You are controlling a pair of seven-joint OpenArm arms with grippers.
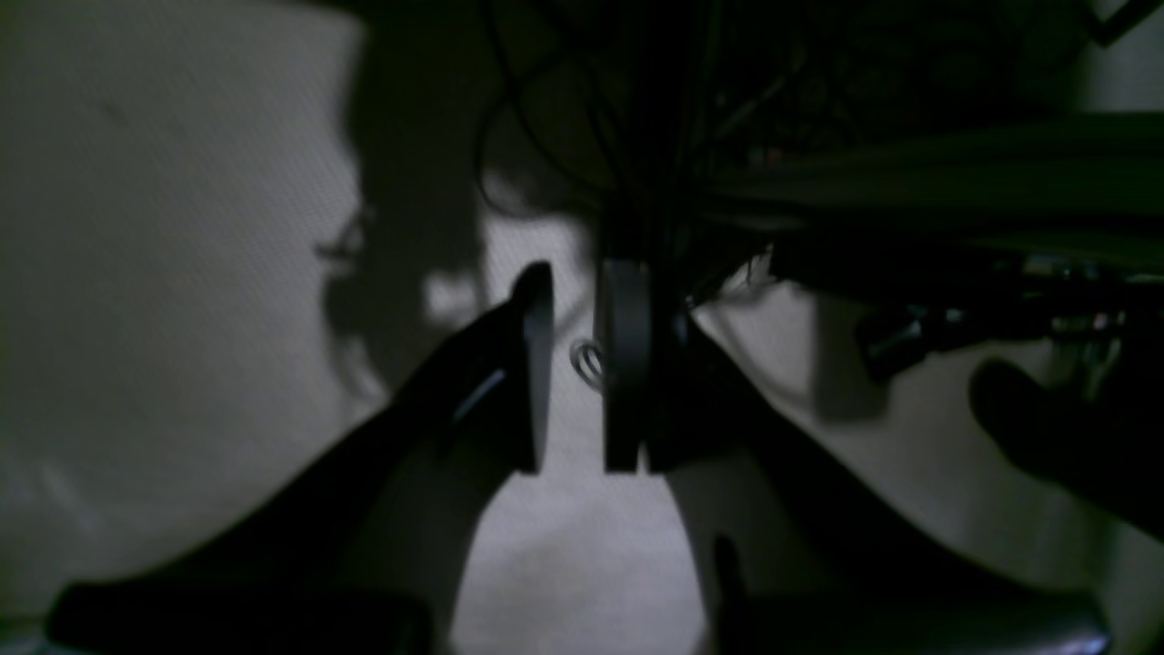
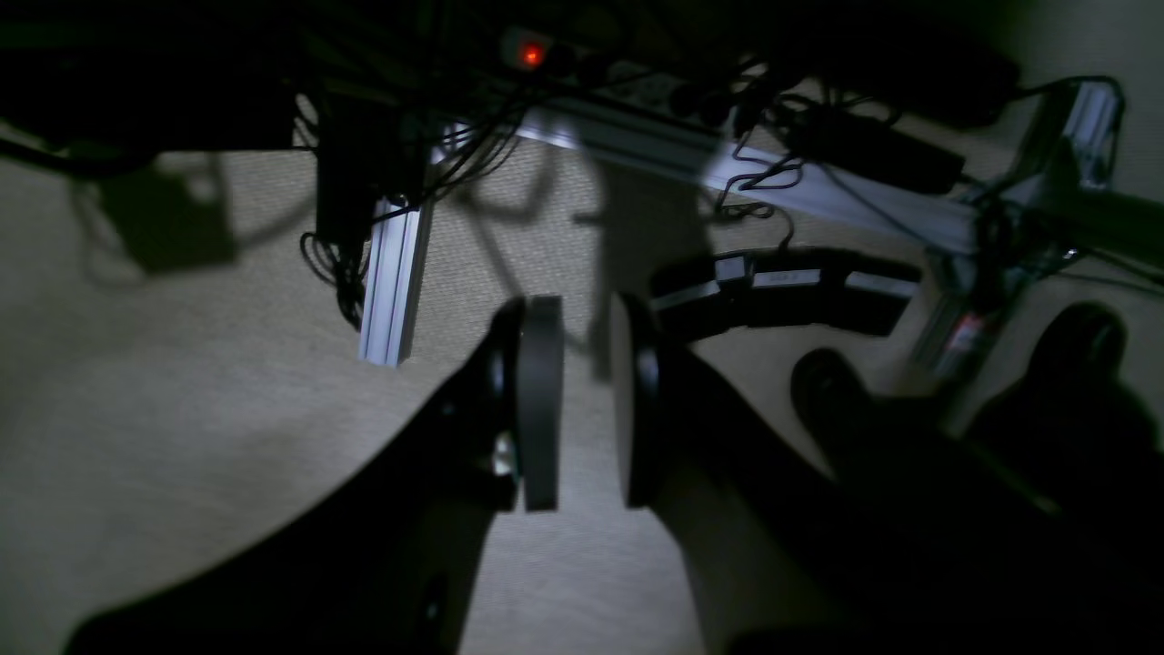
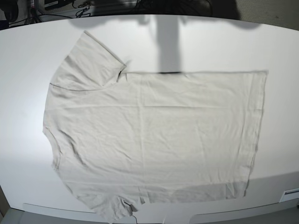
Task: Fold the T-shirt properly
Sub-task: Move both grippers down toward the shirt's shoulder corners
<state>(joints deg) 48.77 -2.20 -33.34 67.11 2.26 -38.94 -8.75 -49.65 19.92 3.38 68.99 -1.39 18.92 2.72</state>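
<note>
The T-shirt (image 3: 154,135) is pale beige and lies spread flat on the white table (image 3: 210,44), collar side to the left and hem to the right. One sleeve (image 3: 91,63) points to the far left. The other sleeve (image 3: 110,207) reaches the table's near edge. Neither gripper shows in the base view. My left gripper (image 1: 575,346) and my right gripper (image 2: 587,373) each show only in their own wrist view, hanging over carpeted floor with a narrow gap between the pads and nothing held. The T-shirt is out of both wrist views.
The right wrist view shows aluminium frame bars (image 2: 391,273), cables and a power strip with a red light (image 2: 529,55) under the table. The left wrist view is dark, with cables (image 1: 582,136) and grey carpet (image 1: 164,273). Clutter lies beyond the table's far edge (image 3: 56,4).
</note>
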